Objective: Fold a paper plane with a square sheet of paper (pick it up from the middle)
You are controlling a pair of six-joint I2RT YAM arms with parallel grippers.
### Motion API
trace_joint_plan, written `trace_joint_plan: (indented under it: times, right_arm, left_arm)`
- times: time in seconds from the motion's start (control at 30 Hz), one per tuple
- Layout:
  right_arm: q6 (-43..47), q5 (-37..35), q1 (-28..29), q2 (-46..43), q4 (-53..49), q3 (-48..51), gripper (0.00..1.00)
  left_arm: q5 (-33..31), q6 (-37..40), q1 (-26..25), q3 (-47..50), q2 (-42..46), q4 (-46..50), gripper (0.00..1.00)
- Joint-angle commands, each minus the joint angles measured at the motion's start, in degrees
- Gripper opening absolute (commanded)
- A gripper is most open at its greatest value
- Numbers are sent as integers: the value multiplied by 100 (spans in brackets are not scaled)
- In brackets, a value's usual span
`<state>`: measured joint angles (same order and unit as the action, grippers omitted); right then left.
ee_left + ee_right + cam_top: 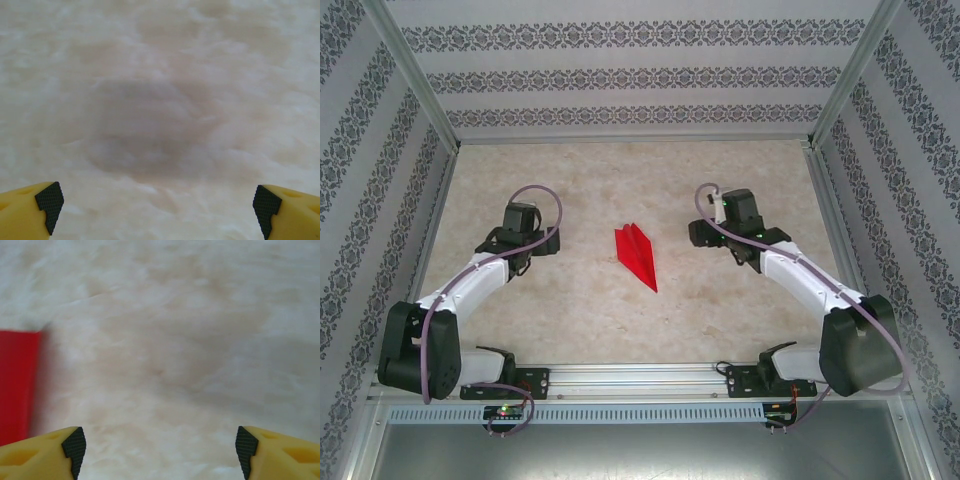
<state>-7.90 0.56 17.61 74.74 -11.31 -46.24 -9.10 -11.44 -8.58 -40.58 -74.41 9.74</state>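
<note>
**Near edge.** An aluminium rail [640,378] carries the two arm bases, left and right. Each white arm reaches forward over the pale marbled table [570,330].

**Middle ground, left.** The left gripper [517,243] points down at the table, left of centre. In the left wrist view its yellow fingers [30,210] with black pads stand wide apart at the lower corners. The left gripper [157,207] has only bare table between and beyond its fingers, under a soft shadow.

**Middle ground, right.** The right gripper [725,232] points down at the table, right of centre. In the right wrist view the right gripper [160,450] is likewise spread, its fingers [40,452] apart with nothing between them.

**Centre.** The paper plane [637,255] lies flat on the table between the two grippers, touching neither. It is a slim bright red dart with a visible centre crease. Its sharp tip points toward the near right and its blunt tail toward the far left. It is well apart from the left gripper and somewhat nearer the right one. In the right wrist view a strip of the paper plane [17,385] shows at the left margin, outside the gap between the fingers, beyond and beside the left-hand finger.

**Far ground.** The table ends at a back wall [640,75] of banded, patterned paper; similar walls flank both sides.
</note>
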Motion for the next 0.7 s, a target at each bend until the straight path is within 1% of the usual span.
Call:
trace_joint_plan:
  times: [0.0,0.03,0.07,0.13,0.17,0.23,0.33,0.47,0.53,0.67]
  right_arm:
    - [292,-452,-291,-224,941,422,85]
    - [375,-542,-382,-276,1178,596,85]
    - [416,-643,-481,-328,1501,806,92]
    - [405,-633,-715,-461,1883,1047,94]
    - [447,-628,-826,-510,2219,1223,97]
    - [534,-615,-994,-531,2640,1431,97]
    - [718,-613,-1188,-425,3030,1644,97]
    - [531,-150,-1636,-247,3898,1999,98]
    - [556,-110,-1686,-224,3932,1995,97]
    - [546,-56,-1730,-153,3965,2017,97]
  left_arm:
    - [-421,336,206,298,84,-750,100]
    - [-402,428,261,462,65,-1009,100]
    - [-438,548,278,615,21,-1303,100]
    - [-544,681,344,787,-116,-1743,100]
    - [-459,785,404,860,-186,-2011,100]
    - [-411,933,464,968,-350,-2501,100]
    - [-244,1033,541,942,-628,-2887,100]
    - [-71,1171,592,798,-855,-3013,100]
    - [75,1187,630,810,-857,-3038,100]
    - [140,1238,629,795,-807,-2969,100]
